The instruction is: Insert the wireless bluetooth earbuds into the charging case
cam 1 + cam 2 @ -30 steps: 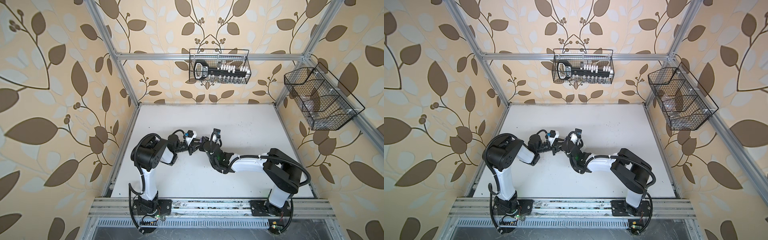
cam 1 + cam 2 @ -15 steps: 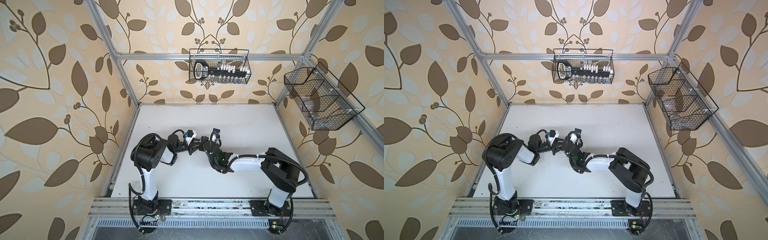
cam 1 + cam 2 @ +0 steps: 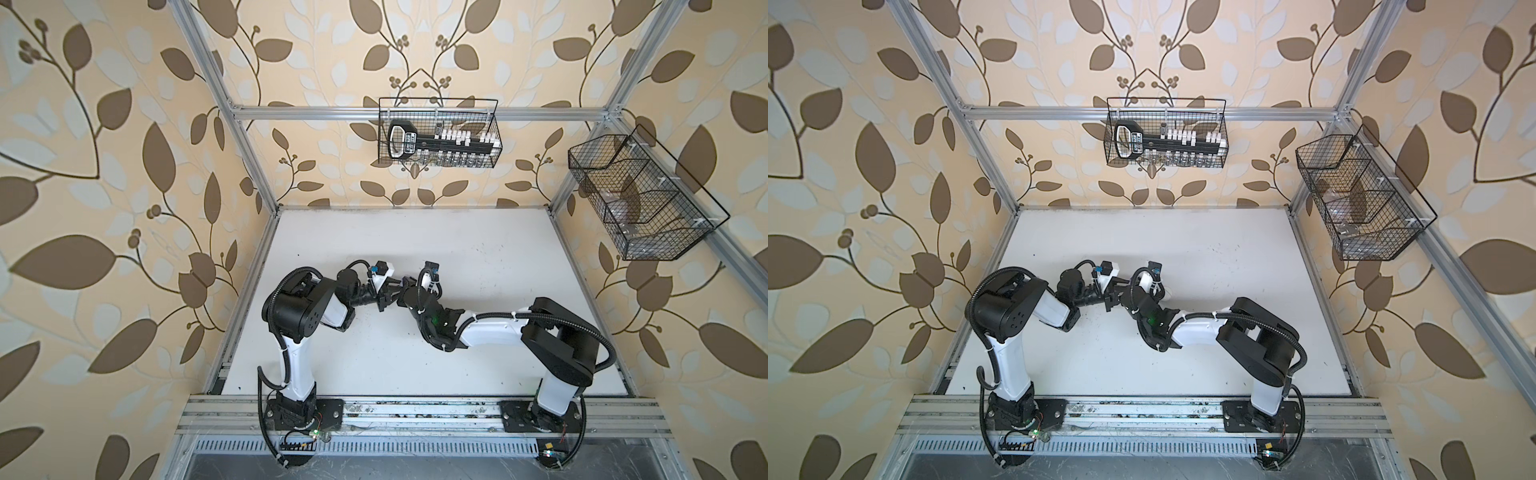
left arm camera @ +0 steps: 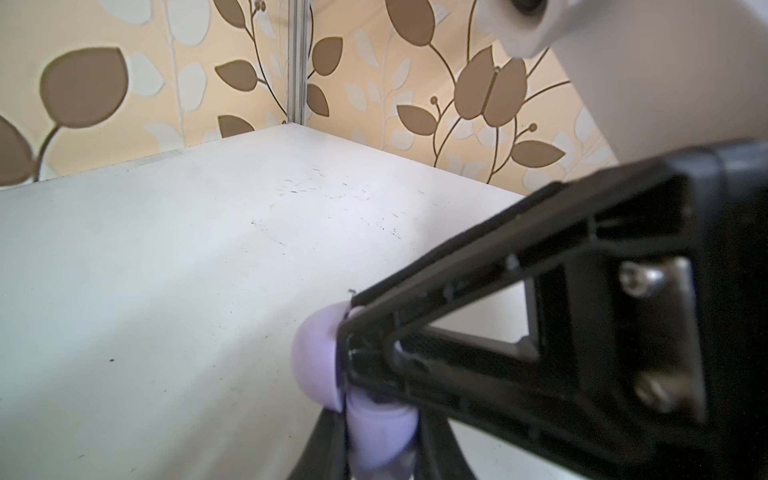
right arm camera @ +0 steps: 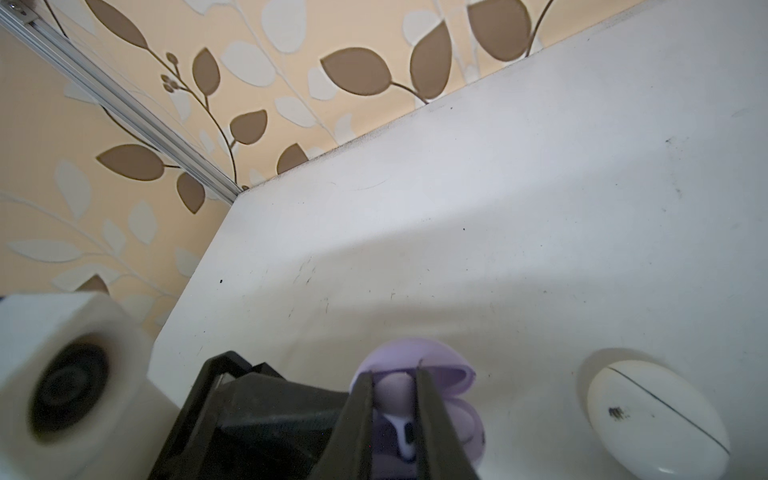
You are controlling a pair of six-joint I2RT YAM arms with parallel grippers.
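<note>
The lavender charging case (image 4: 374,432) is held off the table by its base, my left gripper (image 4: 380,440) shut on it, its lid (image 4: 318,361) hinged open. My right gripper (image 5: 394,374) is shut on a pale lavender earbud (image 5: 395,390), stem pointing into the open lavender case (image 5: 465,424). One right finger (image 4: 498,291) crosses the left wrist view and hides the case's inside. In both top views the left gripper (image 3: 384,297) (image 3: 1111,297) and right gripper (image 3: 399,291) (image 3: 1121,295) meet mid-table. Other earbuds are out of view.
A shut white oval case (image 5: 656,419) lies on the white table (image 5: 498,208) close beside the lavender one. Wire baskets hang on the back wall (image 3: 438,133) and the right wall (image 3: 640,199). The left wrist camera (image 5: 62,374) sits close to my right gripper.
The right arm has edged slightly to the left. Both grippers stay together at the same spot, still shut.
</note>
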